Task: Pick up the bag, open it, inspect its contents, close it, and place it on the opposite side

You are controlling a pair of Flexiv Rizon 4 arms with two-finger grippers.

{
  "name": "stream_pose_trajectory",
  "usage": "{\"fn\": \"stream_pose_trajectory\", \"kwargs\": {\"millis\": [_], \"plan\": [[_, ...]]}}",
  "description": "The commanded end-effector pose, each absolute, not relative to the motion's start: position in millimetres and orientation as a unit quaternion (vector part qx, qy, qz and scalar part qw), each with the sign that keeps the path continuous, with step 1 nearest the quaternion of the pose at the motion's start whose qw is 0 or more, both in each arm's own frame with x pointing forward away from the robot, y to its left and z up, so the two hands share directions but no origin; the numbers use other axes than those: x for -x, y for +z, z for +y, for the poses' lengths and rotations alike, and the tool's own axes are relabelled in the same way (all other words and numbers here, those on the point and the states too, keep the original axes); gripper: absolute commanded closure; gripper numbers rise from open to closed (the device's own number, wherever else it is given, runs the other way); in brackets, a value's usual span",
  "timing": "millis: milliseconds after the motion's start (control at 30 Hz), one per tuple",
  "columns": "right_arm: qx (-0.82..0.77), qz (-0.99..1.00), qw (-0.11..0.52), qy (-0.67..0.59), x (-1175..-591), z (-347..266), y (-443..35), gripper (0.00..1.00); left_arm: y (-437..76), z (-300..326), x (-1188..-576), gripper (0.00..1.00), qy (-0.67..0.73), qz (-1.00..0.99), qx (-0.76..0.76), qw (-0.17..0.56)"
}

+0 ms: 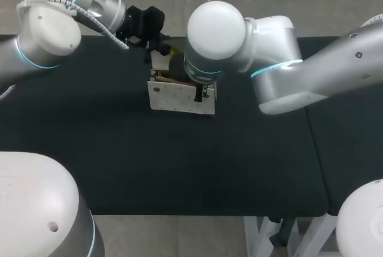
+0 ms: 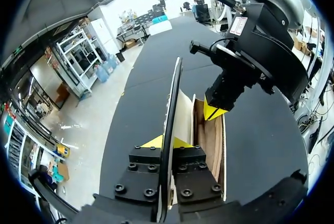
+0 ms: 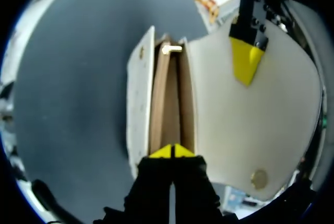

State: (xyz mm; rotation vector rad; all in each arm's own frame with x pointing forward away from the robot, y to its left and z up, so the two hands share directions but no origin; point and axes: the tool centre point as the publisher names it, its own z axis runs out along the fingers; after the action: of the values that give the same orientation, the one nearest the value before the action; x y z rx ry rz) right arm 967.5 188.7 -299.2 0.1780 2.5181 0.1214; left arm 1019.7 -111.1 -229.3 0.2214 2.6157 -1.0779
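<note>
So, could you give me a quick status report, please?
Left gripper shut on flap. Right gripper shut, at bag mouth. Bag open, brown interior showing. No obstruction seen.

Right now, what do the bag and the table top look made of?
The bag: likely leather or imitation leather, matte white outside, plain brown inside; its walls stand flat with sharp folds, and the flap bends smoothly. The table: matte black cover, no glare, perhaps cloth or mat; I cannot tell which.
</note>
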Motion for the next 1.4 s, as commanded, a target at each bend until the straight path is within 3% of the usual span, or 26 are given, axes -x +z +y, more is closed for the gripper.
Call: {"fn": "stream_pose_trajectory", "kwargs": {"millis": [33, 733, 800, 833, 867, 1400], "plan": [[-0.063, 0.951, 0.299, 0.048, -970, 190, -303, 1.0, -229, -110, -1019, 1.0, -0.382, 0.908, -0.079, 0.149], [-0.057, 0.969, 0.239, 0.03, -979, 196, -337, 1.0, -235, -104, -1019, 1.0, -0.403, 0.903, -0.066, 0.135], [-0.059, 0.97, 0.233, 0.031, -978, 194, -340, 0.58, -236, -103, -1019, 1.0, -0.404, 0.902, -0.066, 0.134], [-0.06, 0.971, 0.231, 0.031, -978, 194, -341, 0.19, -237, -103, -1019, 1.0, -0.405, 0.902, -0.065, 0.133], [-0.06, 0.971, 0.229, 0.032, -977, 193, -343, 0.0, -237, -103, -1019, 1.0, -0.405, 0.902, -0.066, 0.133], [-0.063, 0.973, 0.219, 0.034, -976, 192, -348, 0.0, -235, -104, -1016, 1.0, -0.407, 0.9, -0.08, 0.136]]}}
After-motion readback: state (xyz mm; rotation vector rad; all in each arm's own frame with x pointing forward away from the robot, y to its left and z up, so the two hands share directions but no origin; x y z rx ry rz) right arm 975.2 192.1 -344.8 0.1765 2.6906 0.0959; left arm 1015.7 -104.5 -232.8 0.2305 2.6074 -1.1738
